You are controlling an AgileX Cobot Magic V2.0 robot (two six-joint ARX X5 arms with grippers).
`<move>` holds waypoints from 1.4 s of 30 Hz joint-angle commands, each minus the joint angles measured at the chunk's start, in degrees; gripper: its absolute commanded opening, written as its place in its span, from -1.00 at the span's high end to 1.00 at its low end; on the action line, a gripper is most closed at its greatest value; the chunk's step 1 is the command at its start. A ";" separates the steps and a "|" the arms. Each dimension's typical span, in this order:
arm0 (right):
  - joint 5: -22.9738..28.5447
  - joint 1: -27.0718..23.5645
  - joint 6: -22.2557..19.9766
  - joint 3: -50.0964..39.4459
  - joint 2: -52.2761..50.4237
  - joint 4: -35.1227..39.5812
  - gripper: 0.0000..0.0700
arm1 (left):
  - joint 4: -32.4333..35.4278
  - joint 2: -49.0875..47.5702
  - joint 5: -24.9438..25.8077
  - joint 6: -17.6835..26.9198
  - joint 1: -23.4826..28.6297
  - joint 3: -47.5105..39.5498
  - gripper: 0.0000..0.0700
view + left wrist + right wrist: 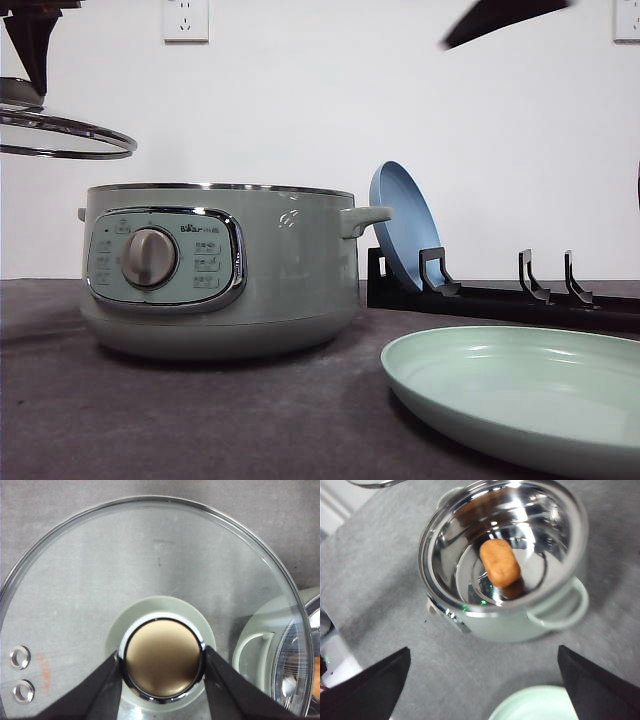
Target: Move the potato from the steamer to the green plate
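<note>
Down inside the open steamer [505, 560] lies the potato [499, 563], firm, rough-skinned, probably easy to pinch across its narrow middle. Left hand [162, 666] grips the lid's knob [164, 665]; right hand [480, 680] hangs spread wide above.

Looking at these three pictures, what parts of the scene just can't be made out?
- Potato: in the front view the steamer wall hides it.
- Green plate: cut off by the edge in the front view and in the right wrist view.
- Right gripper: its fingertips run off the picture's edge.
- Left gripper: shut on the lid knob; fingers cut by the edge.
- Panel labels around the dial: too small to read.
</note>
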 commanded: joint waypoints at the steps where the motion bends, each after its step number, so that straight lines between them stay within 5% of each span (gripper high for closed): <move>1: -0.20 1.21 -3.16 5.66 6.45 -0.94 -0.70 | 1.13 -0.26 0.04 -0.13 0.13 2.45 0.97; 10: 0.06 5.32 -8.14 29.86 30.95 -8.23 -0.70 | 1.17 -0.26 0.04 -0.14 0.13 2.45 0.97; 16: 1.15 7.71 -13.06 38.95 40.96 -6.41 -0.70 | 1.18 -0.25 0.07 -0.34 -0.02 2.45 0.97; 25: 6.29 8.90 -17.13 40.12 47.30 -2.27 -0.70 | 1.93 -0.24 0.07 -0.60 -0.09 2.45 0.97; 42: 6.20 8.78 -17.86 40.09 53.38 -1.84 -0.70 | 2.48 -0.24 0.09 -1.03 -0.50 2.45 0.97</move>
